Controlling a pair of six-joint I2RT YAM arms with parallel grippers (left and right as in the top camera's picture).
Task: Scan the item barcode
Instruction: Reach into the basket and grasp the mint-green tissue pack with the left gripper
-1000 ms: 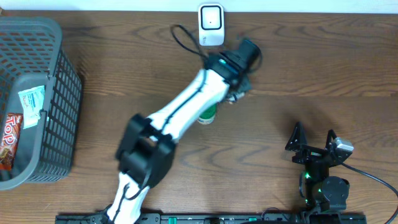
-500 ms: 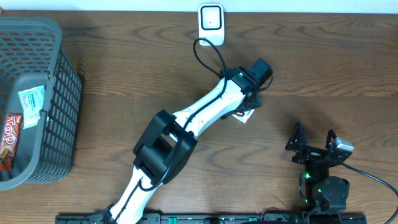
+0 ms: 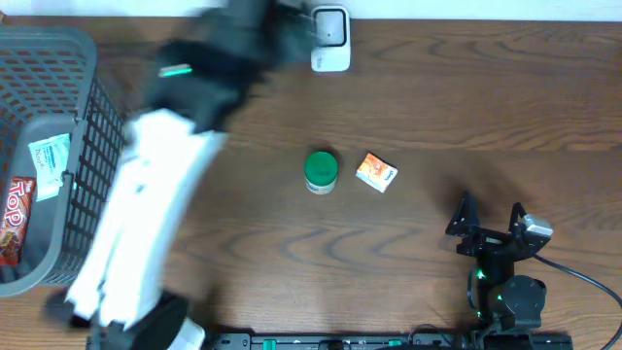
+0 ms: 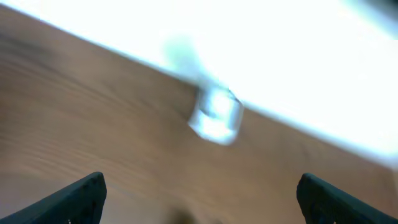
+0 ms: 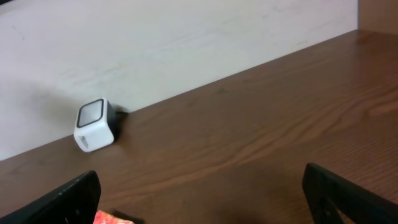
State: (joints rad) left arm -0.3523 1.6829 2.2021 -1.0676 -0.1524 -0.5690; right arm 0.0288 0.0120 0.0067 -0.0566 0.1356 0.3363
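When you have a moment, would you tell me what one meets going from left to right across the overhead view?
basket → green-topped container → orange packet → right gripper

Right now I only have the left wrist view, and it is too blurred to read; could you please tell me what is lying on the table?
Observer: A green-capped container and a small orange packet lie side by side, not touching, near the middle of the table.
Operator: Thank you. Is the other arm anywhere near them?
Observer: No. The right gripper sits at the near right, jaws open and empty, well apart from both.
Operator: Is anything else waiting?
Observer: A grey basket at the left edge holds a white packet and a red packet.
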